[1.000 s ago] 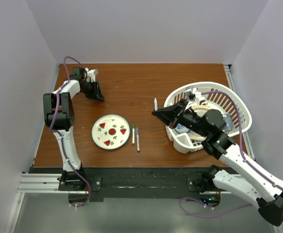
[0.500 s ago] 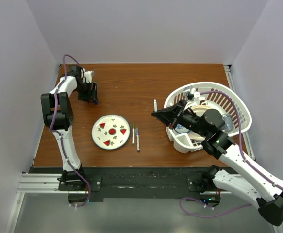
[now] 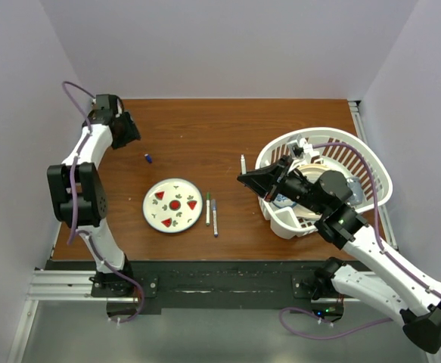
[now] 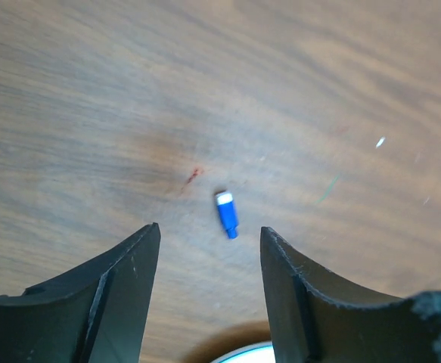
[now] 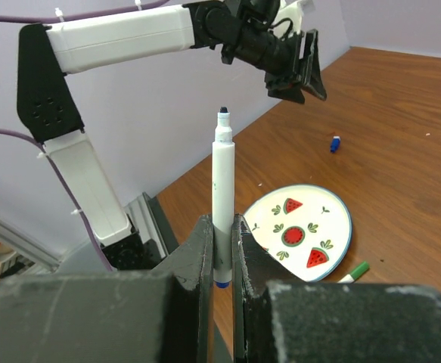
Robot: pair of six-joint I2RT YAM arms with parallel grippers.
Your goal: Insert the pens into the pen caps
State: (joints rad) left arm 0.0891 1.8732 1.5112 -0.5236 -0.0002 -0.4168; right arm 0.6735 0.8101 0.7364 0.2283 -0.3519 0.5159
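Observation:
My right gripper [image 3: 244, 177] is shut on a white pen [image 3: 242, 161] and holds it upright above the table, dark tip up; the right wrist view shows the pen [image 5: 221, 181] clamped between the jaws [image 5: 220, 223]. A small blue pen cap [image 3: 149, 158] lies on the wood, also seen in the left wrist view [image 4: 226, 214] and the right wrist view [image 5: 334, 143]. My left gripper [image 3: 131, 136] is open and empty, up and left of the cap [image 4: 209, 231]. Two more pens [image 3: 208, 209] [image 3: 214, 218] lie side by side right of the plate.
A round white plate with watermelon marks [image 3: 153, 214] lies left of centre; its rim shows in the left wrist view [image 4: 243, 354]. A white laundry basket [image 3: 371, 162] holding a smaller white container stands at the right, behind my right arm.
My left gripper has drawn back toward the far left corner. The blue cap now shows bare on the table where the gripper was. The right gripper and its pen have not moved.

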